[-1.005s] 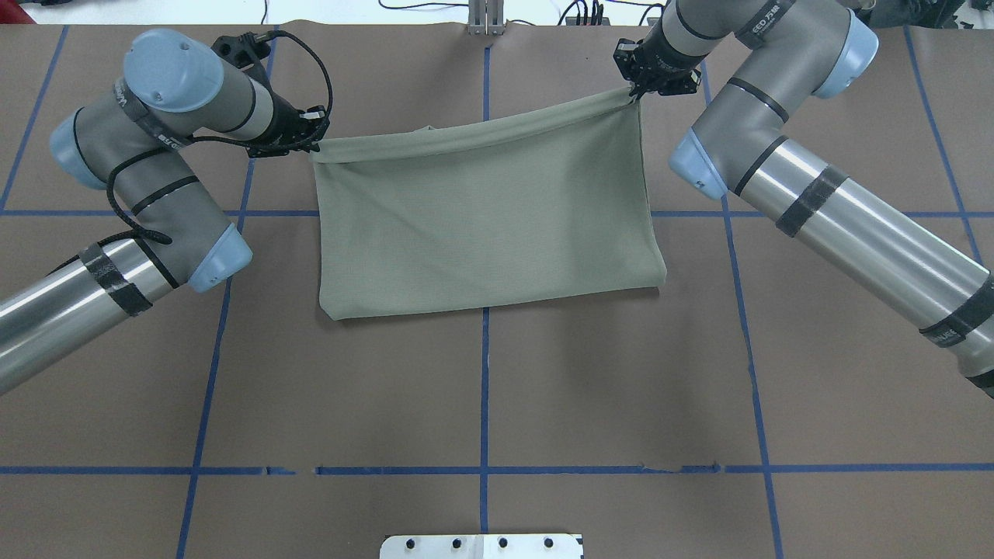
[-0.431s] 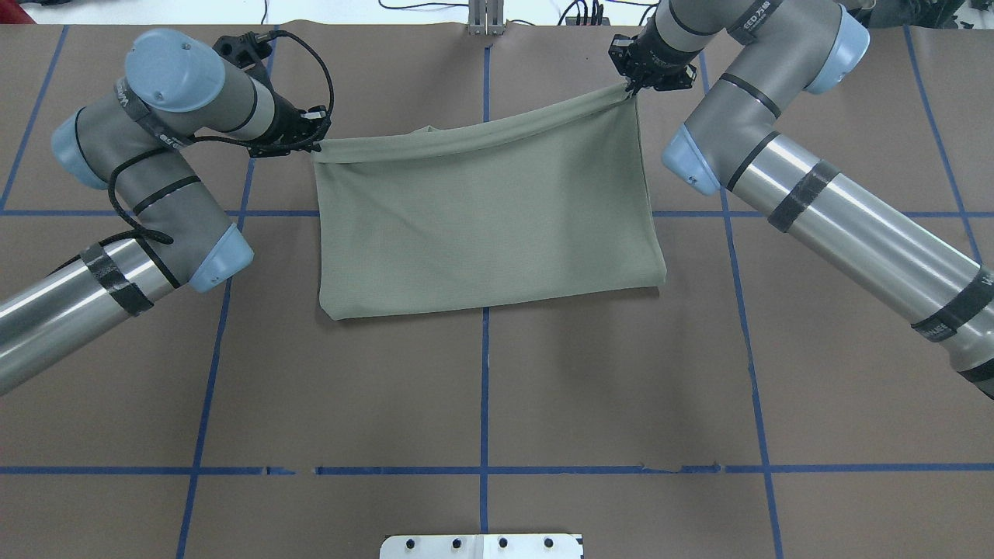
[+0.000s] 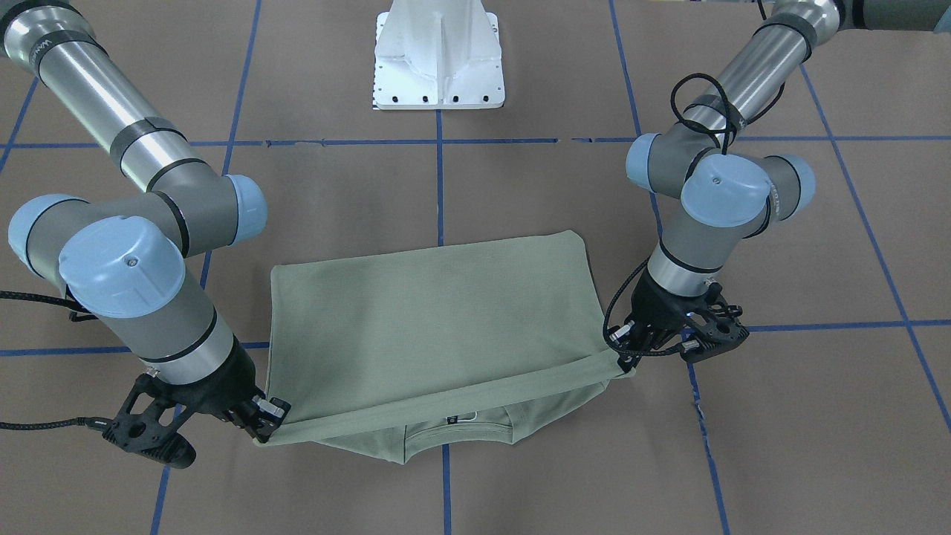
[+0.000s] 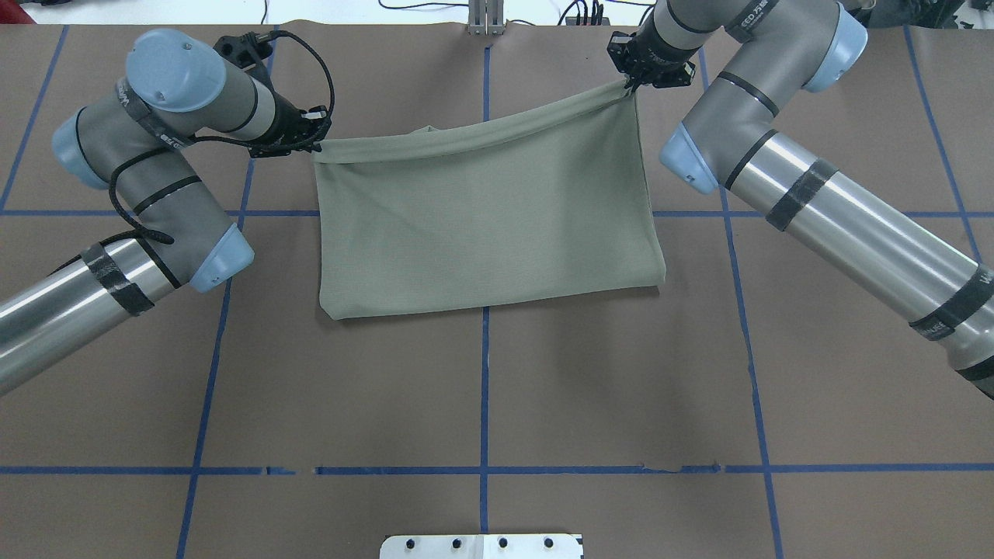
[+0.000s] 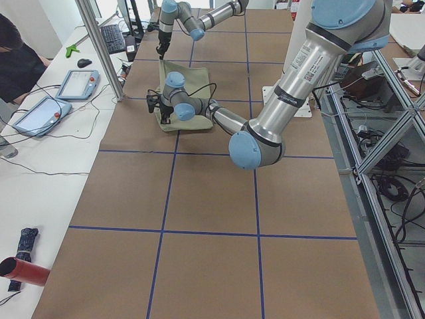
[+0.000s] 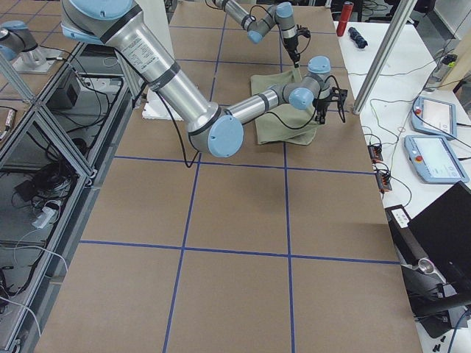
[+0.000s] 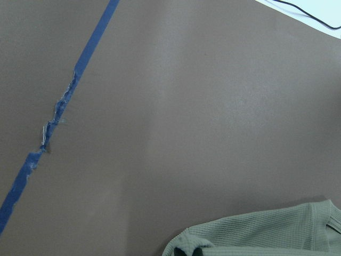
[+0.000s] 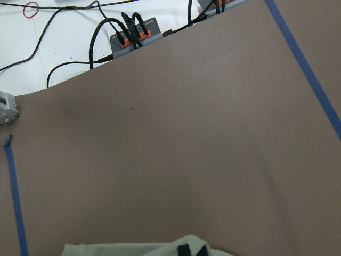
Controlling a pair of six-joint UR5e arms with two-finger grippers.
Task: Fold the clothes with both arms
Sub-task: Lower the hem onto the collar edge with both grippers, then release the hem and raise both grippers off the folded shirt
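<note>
Left end effector (image 4: 314, 141) and right end effector (image 4: 630, 84) each pinch a corner of the shirt (image 4: 481, 225), near the far edge of the table (image 4: 481, 404). I judge one fold nearly laid: neckline peeks out; lowering, releasing and further folds remain.

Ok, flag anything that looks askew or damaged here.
The shirt is carried askew: the right gripper holds its corner farther forward than the left gripper does. A blue tape line is also frayed.
</note>
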